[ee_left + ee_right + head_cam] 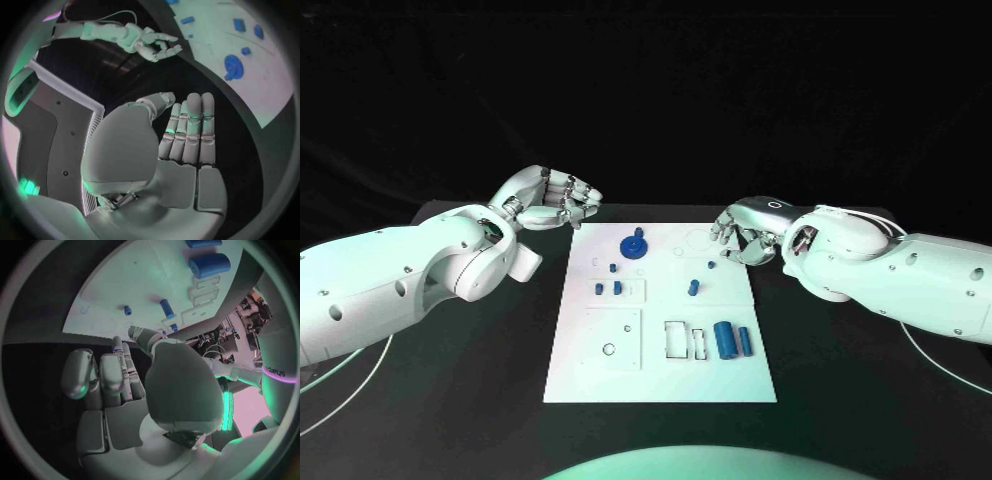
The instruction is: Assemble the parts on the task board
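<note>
The white task board (661,372) lies in the middle of the black table. On it are a blue gear (635,246) near the far edge, several small blue pegs such as one (692,289) mid-board, and a thick blue cylinder (724,338) beside a thinner one (744,340). My left hand (560,200) hovers off the board's far left corner, fingers partly curled and together, holding nothing (184,145). My right hand (744,232) hangs over the board's far right edge, fingers loosely bent, holding nothing (119,380).
Outlined recesses (684,340) sit left of the cylinders, and a square plate with holes (615,338) is on the board's near left. Black table surrounds the board on both sides. The left wrist view shows the gear (232,66) and my right hand (153,45).
</note>
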